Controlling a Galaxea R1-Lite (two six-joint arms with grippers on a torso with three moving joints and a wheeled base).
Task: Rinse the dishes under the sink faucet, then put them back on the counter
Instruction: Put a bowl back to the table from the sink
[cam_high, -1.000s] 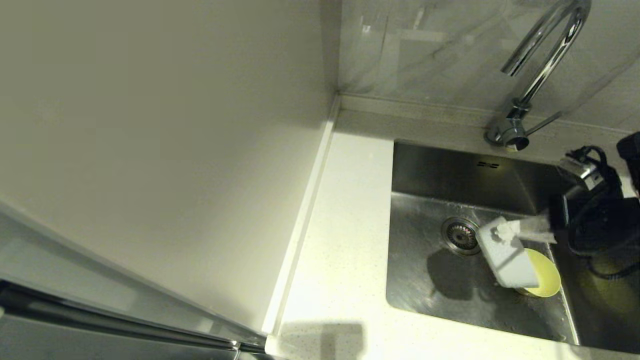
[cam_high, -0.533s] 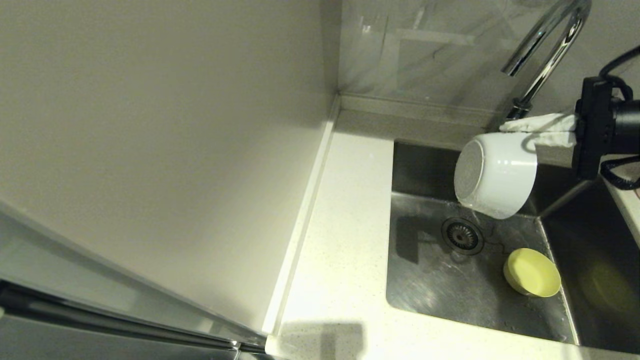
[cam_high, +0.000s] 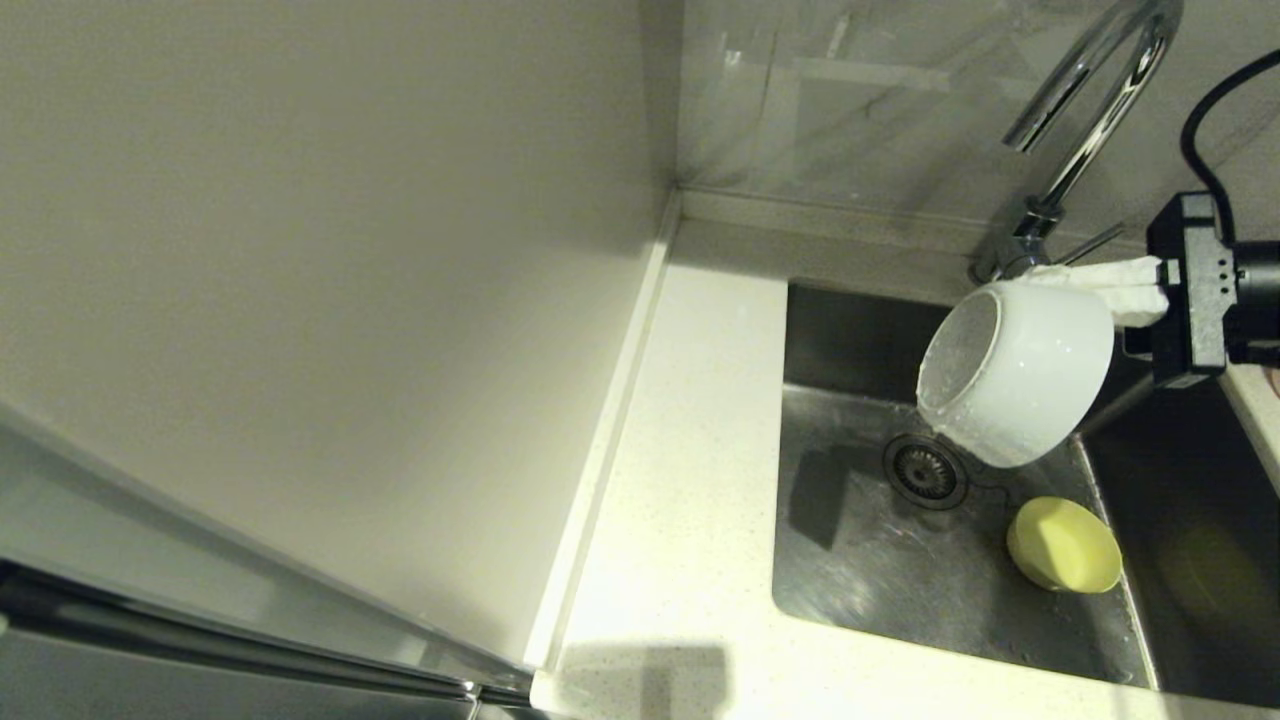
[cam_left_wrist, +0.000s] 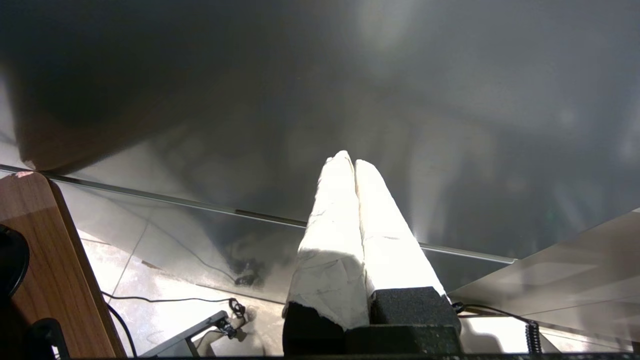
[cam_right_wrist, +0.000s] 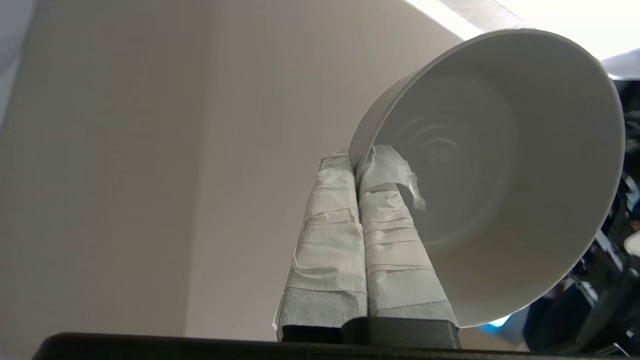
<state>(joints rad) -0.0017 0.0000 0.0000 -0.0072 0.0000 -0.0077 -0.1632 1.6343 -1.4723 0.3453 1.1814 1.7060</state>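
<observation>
- Bowl, pale and nearly white, hangs in the air over the back of the sink, tipped on its side with its base toward the wall side and its mouth toward the arm.
- It sits below and in front of the faucet spout; no running water can be made out.
- Droplets on its outer wall suggest it is wet, so I judge it slippery, also stiff, light and breakable if dropped onto steel.
- Right gripper has it by the rim: the taped fingers are closed together, one inside the wall and one outside.
- That rim pinch is a thin hold for a wet bowl; a deeper bite on the wall would likely be safer, with slow turns.
- Yellow-green bowl lies in the sink basin near its right wall, just beyond the drain strainer.
- Counter, speckled off-white, lies to the left of the sink and carries no bowl in view.
- Left gripper is parked away from the sink, its taped fingers pressed together on nothing.
</observation>
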